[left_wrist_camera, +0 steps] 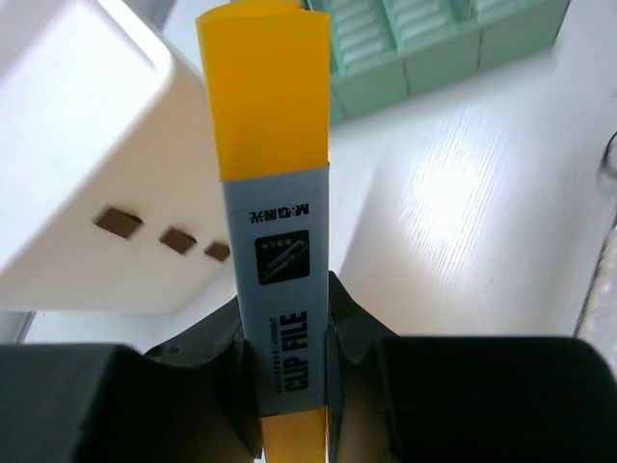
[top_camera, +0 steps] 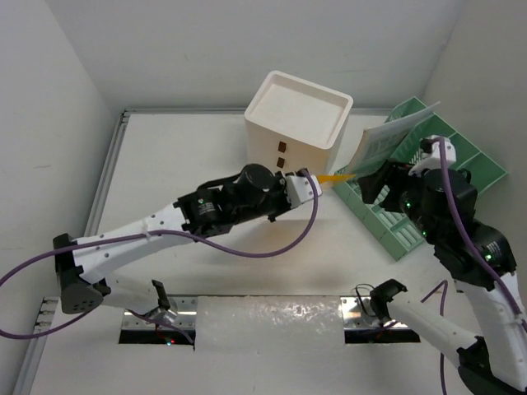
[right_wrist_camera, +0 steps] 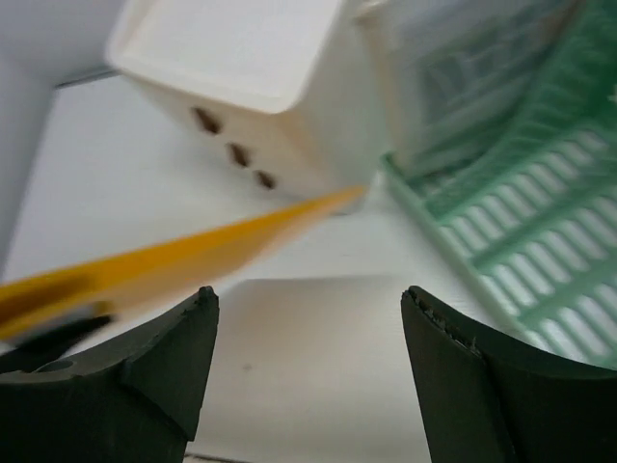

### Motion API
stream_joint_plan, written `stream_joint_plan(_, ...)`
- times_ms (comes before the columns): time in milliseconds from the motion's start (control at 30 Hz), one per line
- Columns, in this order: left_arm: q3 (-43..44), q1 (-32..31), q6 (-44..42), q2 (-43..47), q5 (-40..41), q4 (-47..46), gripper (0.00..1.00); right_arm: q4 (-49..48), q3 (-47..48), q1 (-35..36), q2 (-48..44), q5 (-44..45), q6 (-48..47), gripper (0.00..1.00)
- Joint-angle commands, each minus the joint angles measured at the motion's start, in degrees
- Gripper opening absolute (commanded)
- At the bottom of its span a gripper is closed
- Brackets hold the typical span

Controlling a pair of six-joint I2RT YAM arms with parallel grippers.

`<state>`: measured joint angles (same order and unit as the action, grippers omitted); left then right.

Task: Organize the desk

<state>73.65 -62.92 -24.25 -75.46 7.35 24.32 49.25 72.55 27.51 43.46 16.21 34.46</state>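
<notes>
The white desk (top_camera: 181, 156) fills the top view. My left gripper (top_camera: 309, 186) is shut on a yellow clip file (top_camera: 334, 177) with a grey "CLIP FILE" label. It holds the file above the desk, with the free end pointing right toward the green rack. In the left wrist view the file (left_wrist_camera: 275, 145) stands up between the shut jaws of the left gripper (left_wrist_camera: 284, 357). My right gripper (top_camera: 370, 188) is open and empty, just right of the file's tip. In the right wrist view the file (right_wrist_camera: 193, 256) crosses above and left of the right gripper (right_wrist_camera: 308, 318).
A white three-drawer box (top_camera: 296, 123) stands at the back centre, close behind the file, and shows in the left wrist view (left_wrist_camera: 87, 164). A green slotted file rack (top_camera: 428, 177) lies at the right with a printed sheet (top_camera: 391, 136) leaning in it. Silver rail (top_camera: 107, 181) on the left.
</notes>
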Motion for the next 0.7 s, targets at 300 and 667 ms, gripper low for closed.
stream_joint_plan(300, 37.95, 2.45, 12.12, -11.19, -7.09, 2.41, 0.00, 17.81, 8.66, 0.18, -1.27, 23.17, -2.64, 0.75)
stream_joint_plan(667, 74.25, 3.94, 18.18, -39.19, -7.62, -9.63, 0.00, 11.74, -4.25, 0.09, -10.05, 24.05, -1.59, 0.72)
